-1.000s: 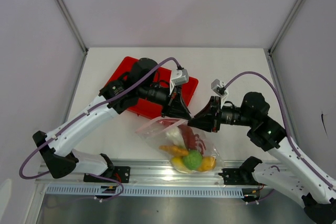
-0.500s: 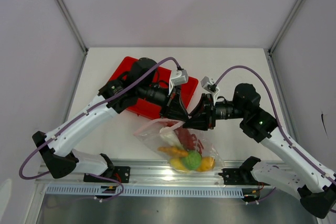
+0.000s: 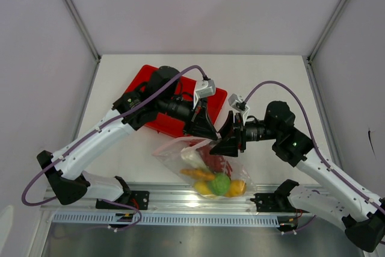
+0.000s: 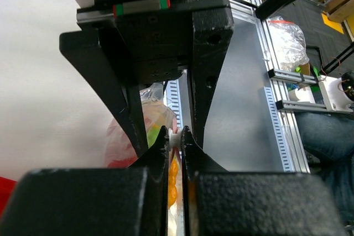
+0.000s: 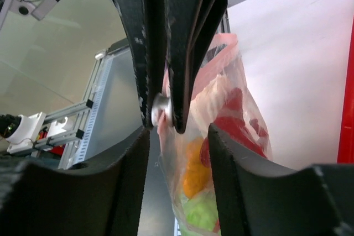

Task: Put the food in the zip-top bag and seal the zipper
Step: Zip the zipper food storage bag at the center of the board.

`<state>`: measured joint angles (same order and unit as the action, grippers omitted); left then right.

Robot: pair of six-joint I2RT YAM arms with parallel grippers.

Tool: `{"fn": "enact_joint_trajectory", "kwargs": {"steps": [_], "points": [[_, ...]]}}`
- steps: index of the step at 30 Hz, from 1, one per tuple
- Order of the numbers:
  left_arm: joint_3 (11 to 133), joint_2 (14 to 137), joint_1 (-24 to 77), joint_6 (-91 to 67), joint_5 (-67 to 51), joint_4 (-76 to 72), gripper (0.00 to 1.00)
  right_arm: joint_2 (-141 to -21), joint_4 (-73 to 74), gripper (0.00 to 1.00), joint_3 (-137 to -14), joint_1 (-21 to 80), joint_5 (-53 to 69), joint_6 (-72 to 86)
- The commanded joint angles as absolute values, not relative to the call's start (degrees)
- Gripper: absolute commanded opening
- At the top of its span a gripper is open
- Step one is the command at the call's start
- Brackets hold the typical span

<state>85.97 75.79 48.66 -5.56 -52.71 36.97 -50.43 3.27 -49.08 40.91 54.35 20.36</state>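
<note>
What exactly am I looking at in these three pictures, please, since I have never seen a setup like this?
These are two robot arms bolted side by side at the near edge of a white table. One picture looks down from above and behind them. The other two come from small cameras on the wrists, each looking along that arm's own fingers. On the table is a flat red plastic tray, and hanging in the air from the left arm is a clear crinkly plastic zip-top bag holding colourful toy food. The left end effector, the two-fingered grasping part, is shut on the bag's mouth. The right end effector is open, with its fingers on either side of the bag.
</note>
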Motion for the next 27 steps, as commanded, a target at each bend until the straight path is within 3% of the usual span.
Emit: {"fn": "enact_joint_trajectory", "kwargs": {"steps": [1, 6, 11, 14, 15, 16, 27], "points": [[88.86, 73.92, 48.34, -5.62, -53.61, 33.05, 0.01, -49.4, 3.86, 0.51, -48.52, 41.4, 56.07, 19.6], [88.68, 73.92, 48.34, -5.8, -53.88, 32.44, 0.01, -49.66, 1.59, 0.51, -48.43, 41.48, 56.42, 21.0], [88.68, 73.74, 48.34, -5.89, -54.05, 32.69, 0.01, -51.85, -2.19, 0.42, -48.43, 42.1, 56.69, 22.06], [88.6, 73.65, 48.34, -5.89, -53.88, 32.78, 0.0, -52.73, -4.39, 0.29, -48.51, 42.45, 56.25, 23.2], [88.51, 73.57, 48.34, -5.98, -53.7, 32.87, 0.01, -53.0, -5.44, 0.11, -48.52, 42.54, 55.81, 23.9], [88.51, 73.65, 48.34, -6.06, -53.44, 32.96, 0.01, -53.0, -5.62, 0.0, -48.6, 42.63, 55.2, 24.17], [88.25, 74.27, 48.16, -5.89, -42.46, 38.67, 0.01, -44.22, -1.58, 0.0, -47.55, 43.06, 33.41, 25.05]]}}
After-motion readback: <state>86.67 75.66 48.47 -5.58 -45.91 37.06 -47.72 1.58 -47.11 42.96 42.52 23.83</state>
